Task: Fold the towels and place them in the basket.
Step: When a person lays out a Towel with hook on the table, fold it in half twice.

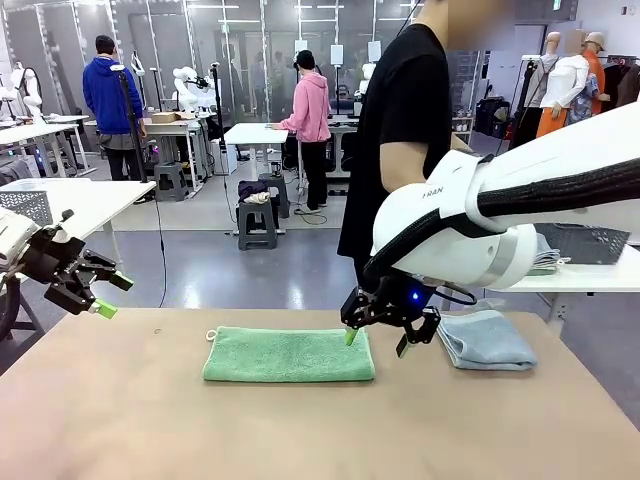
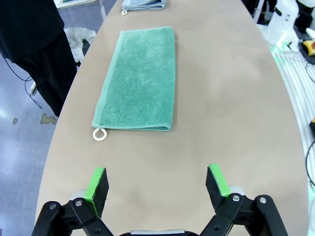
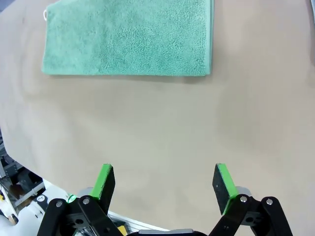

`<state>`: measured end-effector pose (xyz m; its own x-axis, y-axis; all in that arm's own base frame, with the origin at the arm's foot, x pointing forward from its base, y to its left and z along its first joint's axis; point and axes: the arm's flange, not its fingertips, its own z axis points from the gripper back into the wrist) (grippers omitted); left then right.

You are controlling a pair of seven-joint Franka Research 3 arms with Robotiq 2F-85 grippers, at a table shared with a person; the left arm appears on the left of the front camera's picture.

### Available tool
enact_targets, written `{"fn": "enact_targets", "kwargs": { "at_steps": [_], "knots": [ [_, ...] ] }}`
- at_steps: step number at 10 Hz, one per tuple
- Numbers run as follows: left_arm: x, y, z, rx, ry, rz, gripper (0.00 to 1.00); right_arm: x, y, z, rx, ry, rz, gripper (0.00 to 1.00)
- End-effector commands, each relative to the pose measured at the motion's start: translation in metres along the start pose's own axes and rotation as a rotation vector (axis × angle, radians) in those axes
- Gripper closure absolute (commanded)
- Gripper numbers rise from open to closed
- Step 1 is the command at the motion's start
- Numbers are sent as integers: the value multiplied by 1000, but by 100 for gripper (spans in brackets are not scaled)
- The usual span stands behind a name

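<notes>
We see a green towel (image 1: 289, 355) lying flat on the tan bench (image 1: 150, 420), folded into a long rectangle, near the middle and toward the far edge. A small white loop (image 1: 211, 335) sticks out at its left far corner. In the left wrist view the same green towel (image 2: 138, 81) lies lengthwise ahead of the fingers, its loop (image 2: 99, 134) at the near corner, with bare bench (image 2: 221, 123) between it and the tool. In the right wrist view the green towel (image 3: 128, 37) lies across the top, well clear of the fingers.

A pale grey-blue towel (image 1: 486, 340) sits folded at the right far edge of the bench, apart from the green one; we also see it at the top of the left wrist view (image 2: 143, 4). A dark basket (image 1: 585, 243) stands on a white table behind the right arm, partly hidden; further folded cloth lies beside it.

Our left tool (image 1: 110, 296) hangs above the left end of the bench, jaws wide and holding nothing (image 2: 156, 184). Our right tool (image 1: 376, 342) hovers at the right end of the green towel, between the two towels, jaws wide and holding nothing (image 3: 165, 182). We cannot tell from the front whether one green fingertip touches the towel.

A person in black (image 1: 405, 120) stands at the far side.
</notes>
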<state>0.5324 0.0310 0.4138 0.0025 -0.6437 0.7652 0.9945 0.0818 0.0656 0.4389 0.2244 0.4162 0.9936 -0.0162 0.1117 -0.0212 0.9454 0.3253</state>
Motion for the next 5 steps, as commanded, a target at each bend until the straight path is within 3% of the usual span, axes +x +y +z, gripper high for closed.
{"fn": "enact_targets", "kwargs": {
  "at_steps": [1, 5],
  "knots": [
    [1, 0, 0, -1, 1, -4, 0, 24, 0, -11, -1, 26, 33, 0],
    [1, 0, 0, -1, 1, -4, 0, 69, 6, -59, -73, 0, 20, 0]
  ]
}}
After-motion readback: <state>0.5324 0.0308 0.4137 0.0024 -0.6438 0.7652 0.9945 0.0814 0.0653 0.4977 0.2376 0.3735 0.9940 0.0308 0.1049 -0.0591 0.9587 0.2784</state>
